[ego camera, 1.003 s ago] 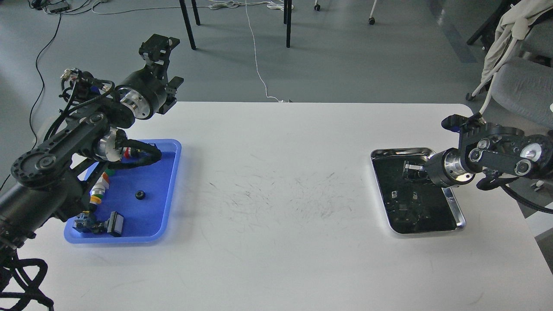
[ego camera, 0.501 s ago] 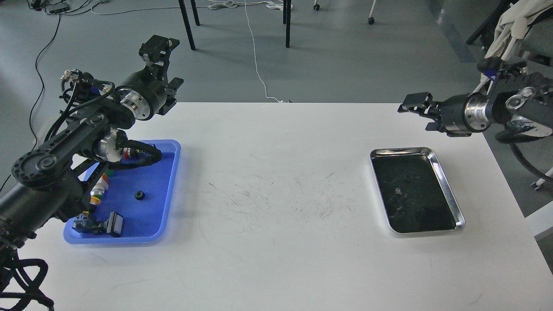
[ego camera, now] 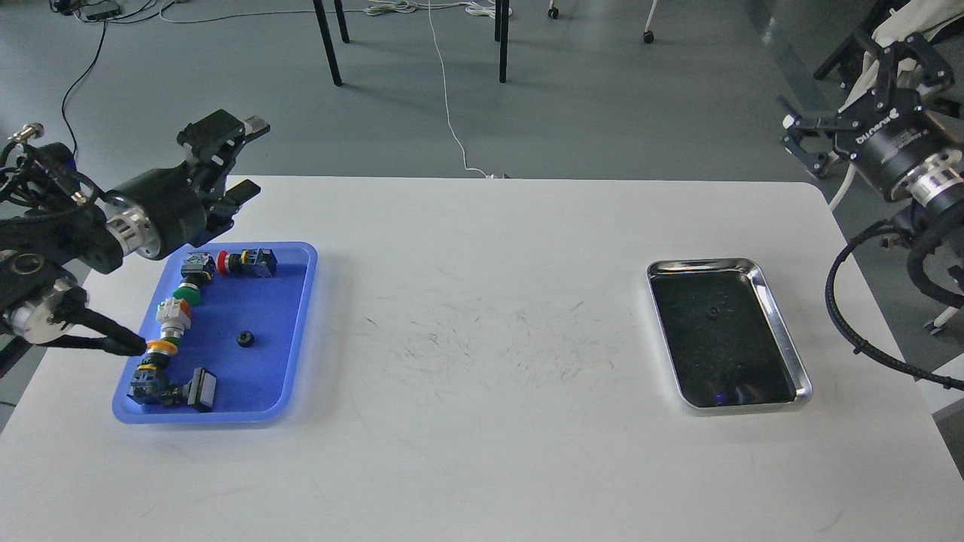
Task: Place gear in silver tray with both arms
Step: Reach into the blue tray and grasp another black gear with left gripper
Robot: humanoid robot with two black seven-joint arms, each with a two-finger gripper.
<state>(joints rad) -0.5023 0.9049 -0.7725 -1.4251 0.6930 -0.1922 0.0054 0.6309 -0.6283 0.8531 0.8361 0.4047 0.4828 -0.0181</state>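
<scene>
The silver tray (ego camera: 781, 325) lies on the right of the white table. A small dark gear (ego camera: 711, 311) lies on its floor near the far end. A second small black gear (ego camera: 243, 339) lies in the blue tray (ego camera: 267, 301) on the left. My left gripper (ego camera: 242, 160) is open and empty, held above the table just behind the blue tray's far edge. My right gripper (ego camera: 849, 94) is open and empty, raised at the far right, beyond the table's corner and well away from the silver tray.
The blue tray also holds several push-button switches (ego camera: 172, 324) along its left side and far end. Chair legs (ego camera: 327, 41) and a white cable (ego camera: 449, 113) are on the floor behind the table. A black cable (ego camera: 847, 316) hangs from my right arm.
My right gripper has lifted out of the silver tray and swung up and to the right, leaving a small gear there. My left arm has pulled back to the left, uncovering the switches.
</scene>
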